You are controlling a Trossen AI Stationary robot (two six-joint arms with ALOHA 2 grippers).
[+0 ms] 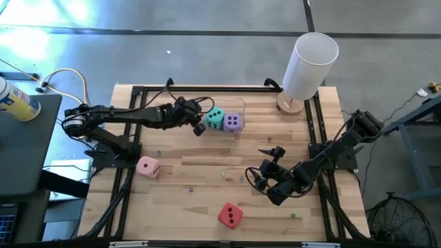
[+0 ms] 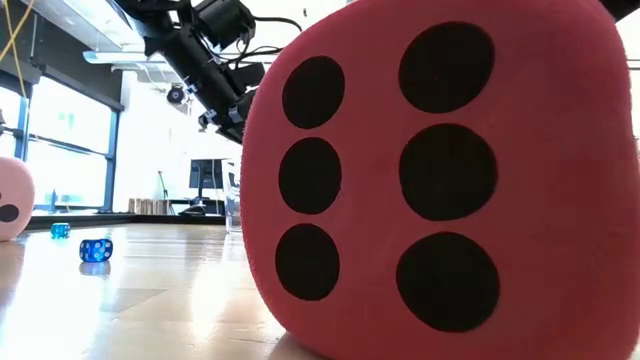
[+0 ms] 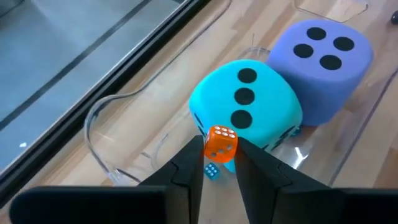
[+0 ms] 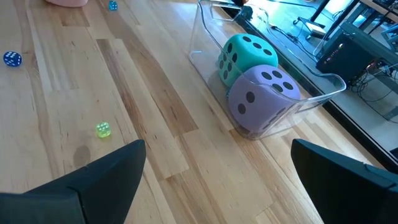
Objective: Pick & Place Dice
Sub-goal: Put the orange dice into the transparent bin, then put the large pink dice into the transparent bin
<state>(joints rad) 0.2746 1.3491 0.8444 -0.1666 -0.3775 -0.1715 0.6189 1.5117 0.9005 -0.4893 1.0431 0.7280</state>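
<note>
A clear tray [image 1: 238,105] near the table's far edge holds the teal die [image 1: 215,119] and the purple die [image 1: 233,122], side by side. My left gripper [image 3: 219,152] hovers over the tray, just above the teal die [image 3: 245,102], and is shut on a small orange die [image 3: 221,142]. The pink die [image 1: 147,166] sits on the table's left part. The red die [image 1: 230,215] sits near the near edge and fills the low view [image 2: 440,170]. My right gripper [image 1: 263,165] is open above the table's right part, facing the tray [image 4: 205,62]. My left gripper pinches the small orange die by two opposite faces [image 3: 211,146] between its fingertips. The die is lifted clear above the teal die and the tray floor, with a face of several white pips [image 3: 224,133] showing.
Small dice lie scattered: a blue one [image 3: 211,172] in the tray, a yellow-green one [image 4: 103,129] and blue ones [image 4: 11,58] [image 2: 96,250] on the wood. A tall white cylinder [image 1: 306,65] stands at the far right corner. Black rails [image 1: 124,193] frame the table.
</note>
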